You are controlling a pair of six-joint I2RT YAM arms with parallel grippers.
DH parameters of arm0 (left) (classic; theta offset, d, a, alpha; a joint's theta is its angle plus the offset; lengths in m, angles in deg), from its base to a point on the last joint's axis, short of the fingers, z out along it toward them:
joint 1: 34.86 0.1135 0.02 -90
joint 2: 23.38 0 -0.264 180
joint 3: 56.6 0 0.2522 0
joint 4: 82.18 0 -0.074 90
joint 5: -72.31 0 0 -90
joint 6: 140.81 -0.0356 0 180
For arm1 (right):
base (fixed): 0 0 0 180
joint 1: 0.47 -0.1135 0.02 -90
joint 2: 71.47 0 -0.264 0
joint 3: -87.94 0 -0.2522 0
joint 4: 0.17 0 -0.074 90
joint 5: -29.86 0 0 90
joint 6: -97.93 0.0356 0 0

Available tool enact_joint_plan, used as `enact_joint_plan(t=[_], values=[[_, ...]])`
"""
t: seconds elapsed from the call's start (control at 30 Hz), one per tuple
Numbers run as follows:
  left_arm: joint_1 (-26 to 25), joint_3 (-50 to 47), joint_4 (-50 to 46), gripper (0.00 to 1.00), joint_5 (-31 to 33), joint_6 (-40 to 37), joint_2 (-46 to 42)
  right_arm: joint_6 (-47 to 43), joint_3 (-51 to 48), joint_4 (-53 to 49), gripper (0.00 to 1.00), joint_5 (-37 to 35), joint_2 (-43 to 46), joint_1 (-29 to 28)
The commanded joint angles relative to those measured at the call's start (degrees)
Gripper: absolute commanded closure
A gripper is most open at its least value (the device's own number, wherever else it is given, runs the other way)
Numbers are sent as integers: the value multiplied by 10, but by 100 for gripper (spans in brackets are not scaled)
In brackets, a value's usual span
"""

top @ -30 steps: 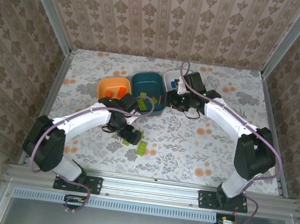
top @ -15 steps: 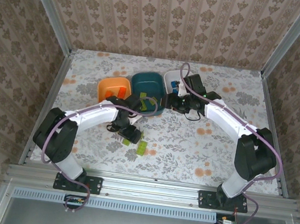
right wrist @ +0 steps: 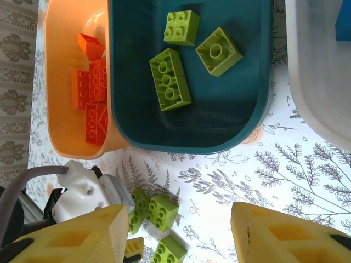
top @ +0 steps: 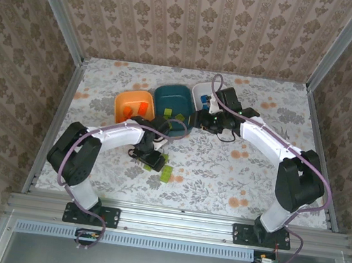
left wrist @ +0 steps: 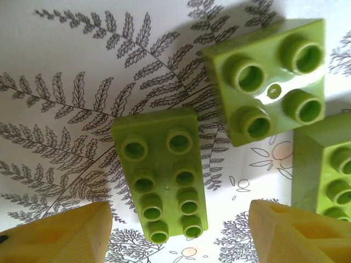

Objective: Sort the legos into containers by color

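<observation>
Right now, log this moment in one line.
left hand open over long green brick | right hand open near teal dish | dish holds three green bricks

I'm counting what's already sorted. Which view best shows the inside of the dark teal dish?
The right wrist view: the dark teal dish is close and seen from above, with three lime green bricks plainly lying inside. The top external view shows the dish small, its green pieces hard to count.

Nothing to read here, no word, number or brand mark. Up close, the green legos [left wrist: 162, 175] show plain studs with no legible lettering. The counter [top: 254, 181] carries only a fern-and-flower print, and the teal dish [right wrist: 236, 104] bears no label.
</observation>
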Motion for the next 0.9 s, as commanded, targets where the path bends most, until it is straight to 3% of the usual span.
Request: enact_joint_plan(t=[0.0, 0.57, 0.87], values=[[-4, -14, -4, 34, 1, 4, 12, -6, -5, 0, 48, -3, 18, 5], [-4, -5, -8, 55, -12, 1, 33, -9, 4, -3, 49, -3, 20, 8], [-3, 8, -29, 67, -18, -4, -4, -9, 4, 1, 49, -1, 16, 9]])
